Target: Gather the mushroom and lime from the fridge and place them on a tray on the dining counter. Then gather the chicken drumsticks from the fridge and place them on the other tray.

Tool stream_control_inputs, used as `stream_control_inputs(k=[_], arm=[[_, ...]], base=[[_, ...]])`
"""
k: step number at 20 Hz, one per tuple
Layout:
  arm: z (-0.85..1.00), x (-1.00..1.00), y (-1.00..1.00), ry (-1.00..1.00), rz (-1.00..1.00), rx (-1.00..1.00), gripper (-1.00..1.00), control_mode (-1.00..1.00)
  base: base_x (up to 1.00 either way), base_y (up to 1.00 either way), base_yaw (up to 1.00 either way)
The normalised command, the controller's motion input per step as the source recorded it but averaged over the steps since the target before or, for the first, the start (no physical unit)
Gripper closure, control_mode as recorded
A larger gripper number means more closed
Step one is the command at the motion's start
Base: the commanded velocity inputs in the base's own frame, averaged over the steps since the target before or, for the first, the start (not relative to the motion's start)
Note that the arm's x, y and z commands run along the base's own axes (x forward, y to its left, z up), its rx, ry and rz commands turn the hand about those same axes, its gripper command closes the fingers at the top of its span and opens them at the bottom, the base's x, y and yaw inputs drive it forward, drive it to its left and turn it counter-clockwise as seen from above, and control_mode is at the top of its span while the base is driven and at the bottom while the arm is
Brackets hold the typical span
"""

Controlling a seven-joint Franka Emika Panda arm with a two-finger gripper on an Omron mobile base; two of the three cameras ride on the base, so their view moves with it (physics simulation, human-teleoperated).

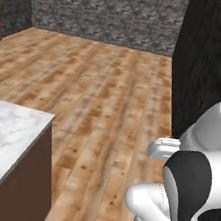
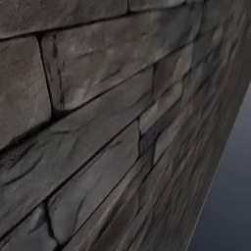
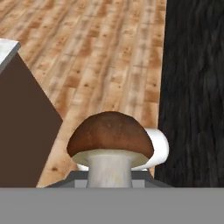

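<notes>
Wood floor [image 1: 100, 90], marble counter [image 1: 2, 136] left; gripper [image 3: 109, 177] clamping mushroom [image 3: 110, 140] — stem upright

wood plank floor [image 1: 100, 90]; grey stone wall [image 1: 103, 10] behind; marble-topped counter [image 1: 1, 141] left; dark panel [image 1: 211, 62] right.

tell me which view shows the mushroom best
The hand view: the mushroom stands close up with its brown cap above its pale stem, held at the gripper. The left base view looks over wood floor and a marble counter corner; the right base view faces a stone wall.
</notes>
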Motion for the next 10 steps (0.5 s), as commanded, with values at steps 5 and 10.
stream_control_inputs(k=[5,10], arm=[[0.00,0.00,0.00,0.00,0.00,0.00,1.00,1.00],[0.00,0.00,0.00,0.00,0.00,0.00,1.00,1.00]], base=[[0.90,-0.53,0.30],[0.91,-0.44,0.33]])
